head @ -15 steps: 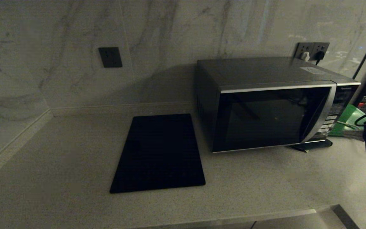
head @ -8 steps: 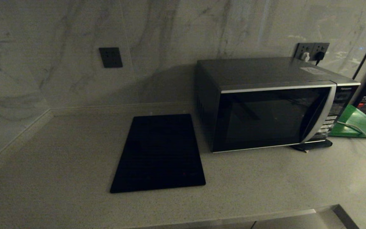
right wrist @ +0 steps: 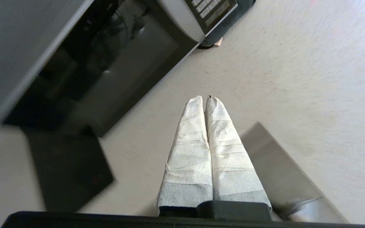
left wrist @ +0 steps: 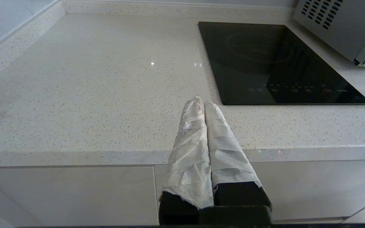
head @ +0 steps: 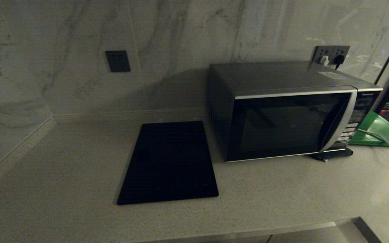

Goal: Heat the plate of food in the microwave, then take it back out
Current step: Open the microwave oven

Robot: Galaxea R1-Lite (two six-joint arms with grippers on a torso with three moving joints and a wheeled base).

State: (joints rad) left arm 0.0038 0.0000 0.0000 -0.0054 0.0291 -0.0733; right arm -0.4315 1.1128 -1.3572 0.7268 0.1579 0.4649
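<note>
The silver-grey microwave [head: 289,111] stands at the right of the counter with its dark glass door closed; its door also fills the corner of the right wrist view [right wrist: 106,60]. The plate of food is out of view in every frame. Neither arm shows in the head view. My left gripper [left wrist: 201,103] hangs shut and empty over the counter's front edge, short of the cooktop. Over bare counter in front of the microwave, my right gripper [right wrist: 205,98] is shut with nothing between its taped fingers.
A flat black cooktop slab [head: 169,162] lies left of the microwave. A green board [head: 380,133] with a white cable across it sits to the microwave's right. Wall sockets [head: 331,54] are behind the microwave. The counter's front edge [left wrist: 74,156] runs below the left gripper.
One second ago the right arm's dark gripper showed at the head view's right edge by the green board. It has since withdrawn out of that view. The microwave door stays closed.
</note>
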